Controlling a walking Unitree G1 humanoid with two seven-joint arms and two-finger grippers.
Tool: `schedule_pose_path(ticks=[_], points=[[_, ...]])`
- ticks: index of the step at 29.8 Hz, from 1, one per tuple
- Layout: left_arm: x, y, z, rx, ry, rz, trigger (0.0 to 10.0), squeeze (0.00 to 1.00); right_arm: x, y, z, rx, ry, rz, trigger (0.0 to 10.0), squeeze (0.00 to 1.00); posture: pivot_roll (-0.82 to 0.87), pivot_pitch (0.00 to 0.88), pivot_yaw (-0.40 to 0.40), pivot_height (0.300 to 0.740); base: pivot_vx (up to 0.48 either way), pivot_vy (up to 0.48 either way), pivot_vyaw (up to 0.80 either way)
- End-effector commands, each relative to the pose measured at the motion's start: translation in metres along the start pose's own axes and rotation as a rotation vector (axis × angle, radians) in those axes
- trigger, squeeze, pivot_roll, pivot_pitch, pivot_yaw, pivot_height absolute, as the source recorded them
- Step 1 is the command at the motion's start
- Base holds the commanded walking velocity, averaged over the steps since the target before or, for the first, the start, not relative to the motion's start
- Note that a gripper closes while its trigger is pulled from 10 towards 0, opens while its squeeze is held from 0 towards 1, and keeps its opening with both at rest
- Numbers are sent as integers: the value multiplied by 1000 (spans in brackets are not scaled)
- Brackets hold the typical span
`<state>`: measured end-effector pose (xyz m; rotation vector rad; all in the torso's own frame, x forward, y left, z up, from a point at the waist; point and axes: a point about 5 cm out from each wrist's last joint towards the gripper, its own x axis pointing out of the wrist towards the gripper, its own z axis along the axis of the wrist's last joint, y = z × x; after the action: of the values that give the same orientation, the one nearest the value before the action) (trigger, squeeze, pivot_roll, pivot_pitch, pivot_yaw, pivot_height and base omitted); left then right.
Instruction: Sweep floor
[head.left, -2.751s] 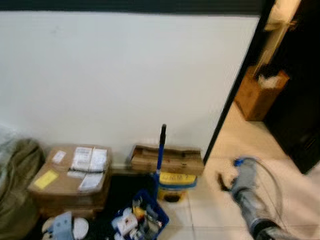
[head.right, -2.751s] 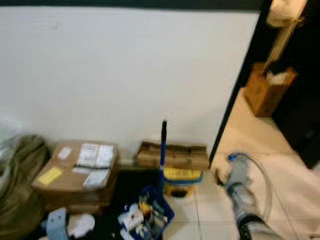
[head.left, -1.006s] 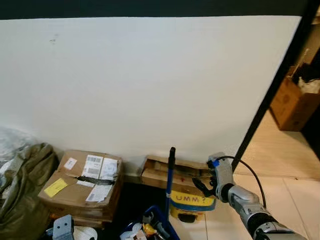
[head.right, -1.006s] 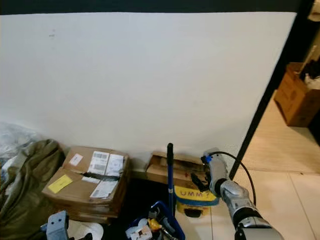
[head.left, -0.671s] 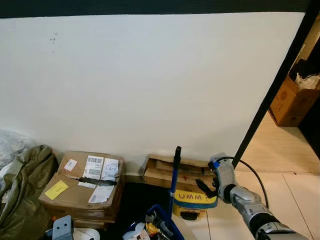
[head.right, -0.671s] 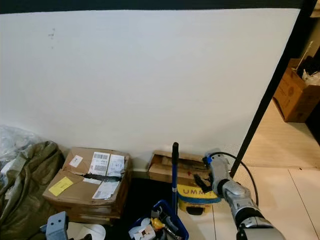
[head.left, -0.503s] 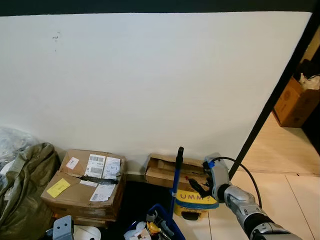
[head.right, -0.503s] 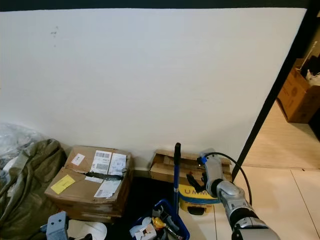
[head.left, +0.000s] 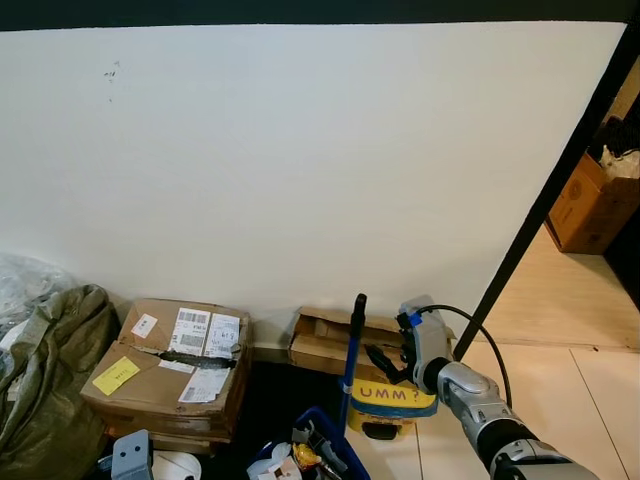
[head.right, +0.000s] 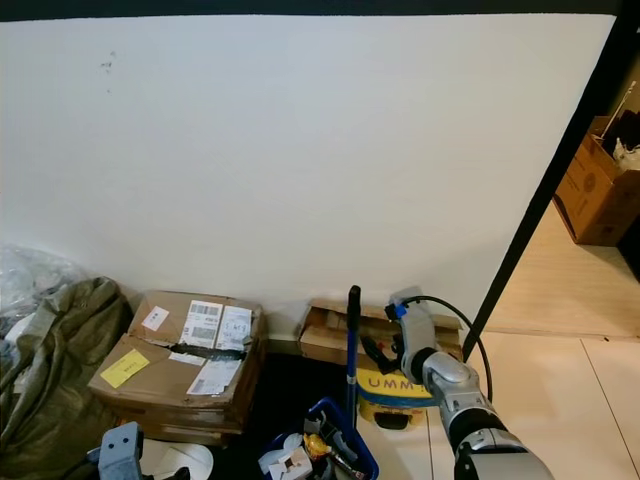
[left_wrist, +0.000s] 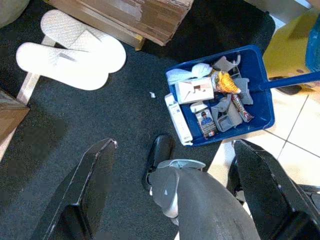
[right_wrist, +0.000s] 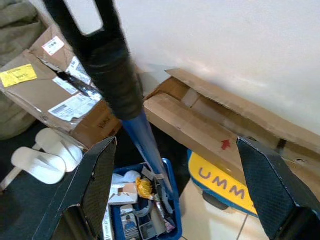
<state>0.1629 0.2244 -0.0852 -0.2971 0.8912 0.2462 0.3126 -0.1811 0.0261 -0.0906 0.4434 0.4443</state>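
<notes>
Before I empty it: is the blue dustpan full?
Partly full: the blue dustpan holds cartons, wrappers and scraps across its tray, with bare floor showing.

Right arm (head.left: 478, 412): silver-grey metal segments, cylindrical, with a dark band at the joint near the frame edge. A black cable (head.left: 480, 335) loops from the wrist housing, which carries a small blue fitting (head.left: 410, 319). Right gripper (head.left: 382, 362): two long black fingers. Left gripper fingers (left_wrist: 90, 182): black, flat, matt, textured surface.

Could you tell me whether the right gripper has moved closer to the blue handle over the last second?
Yes. The right gripper has closed in toward the handle, judged against the yellow bucket.
</notes>
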Motion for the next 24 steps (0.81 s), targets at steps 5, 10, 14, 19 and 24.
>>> schedule_pose_path(ticks=[5,10,14,19,24], points=[[-1,1,-2,7,8,-5,10000,0,4,2,8,-6,-40,-7,10000,0,-65,71,14,740,0,0,0],[-1,1,-3,14,9,-8,10000,0,7,2,19,17,-74,0,10000,0,-57,90,18,740,0,0,0],[-2,5,-6,19,13,-4,10000,0,10,6,22,-17,-49,49,10000,0,-48,106,18,740,0,0,0],[-4,8,-8,24,19,-1,10000,0,9,8,17,-65,13,108,10000,0,-48,117,23,740,0,0,0],[-4,10,-8,28,22,-1,10000,0,8,8,16,-78,32,127,10000,0,-47,120,25,740,0,0,0]])
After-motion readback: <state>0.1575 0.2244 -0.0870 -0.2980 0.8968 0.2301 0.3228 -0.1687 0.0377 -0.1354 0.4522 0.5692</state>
